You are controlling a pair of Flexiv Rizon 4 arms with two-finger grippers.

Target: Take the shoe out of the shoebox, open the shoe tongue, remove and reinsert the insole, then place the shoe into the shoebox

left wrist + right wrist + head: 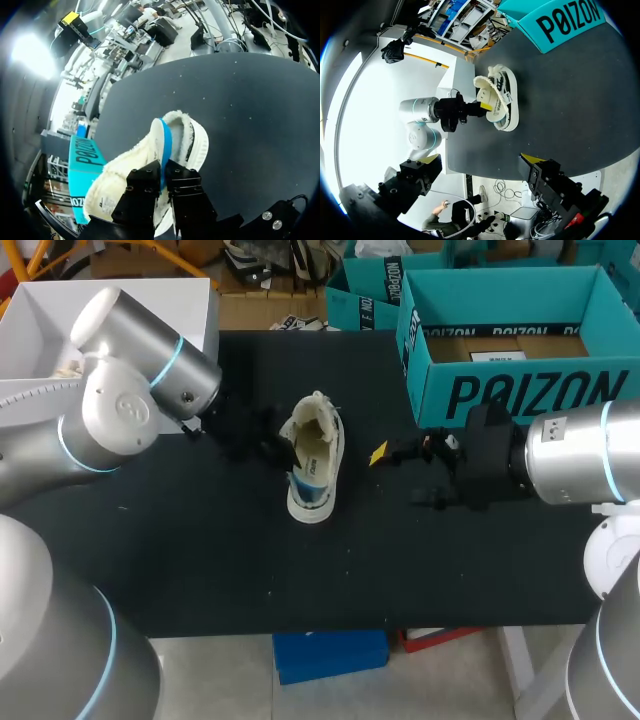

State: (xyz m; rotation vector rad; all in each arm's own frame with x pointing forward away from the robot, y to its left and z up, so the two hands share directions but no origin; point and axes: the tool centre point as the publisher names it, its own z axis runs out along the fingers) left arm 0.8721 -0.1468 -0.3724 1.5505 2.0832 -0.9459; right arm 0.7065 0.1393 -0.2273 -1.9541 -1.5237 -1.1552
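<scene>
The black table (200, 560) carries a teal shoebox (520, 390) at its far right corner, open on top. The shoe (315, 455), white with a rough pale border, stands near the middle of the table, well apart from the shoebox and outside of it. Its opening faces upward.

The left arm comes in from the left side, and the left gripper (164, 172) is at the shoe. In the left wrist view its two fingers stand very near to each other, and a thin piece with a blue edge, which I take for the insole (165, 142), is pinched between them from both sides. This piece rises out of the shoe's opening.

The right arm comes in from the right side. The right gripper (480, 161) hangs above the table just beside the shoe, to its right and in front of the shoebox. Its fingers are spread wide, and nothing is between them.
</scene>
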